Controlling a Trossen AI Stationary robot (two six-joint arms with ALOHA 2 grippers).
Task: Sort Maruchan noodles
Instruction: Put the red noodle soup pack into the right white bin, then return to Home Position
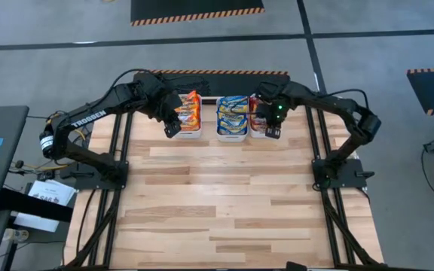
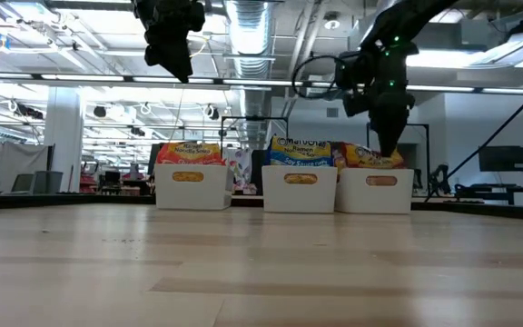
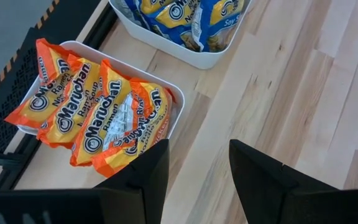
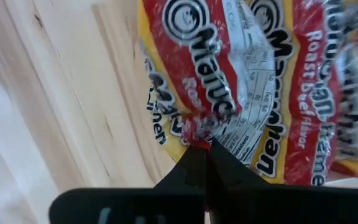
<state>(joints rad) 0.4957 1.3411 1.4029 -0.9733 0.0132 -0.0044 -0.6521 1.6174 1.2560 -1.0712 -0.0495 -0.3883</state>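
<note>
Bare wooden table fills the near side; three white bins stand in a row along the far edge. Left bin holds orange packets, upright and overlapping. Middle bin holds blue packets. Right bin holds red packets. Left gripper hangs above the near end of the left bin, fingers apart, nothing between them. Right gripper is down at the right bin, fingers clenched on the edge of a red packet.
</note>
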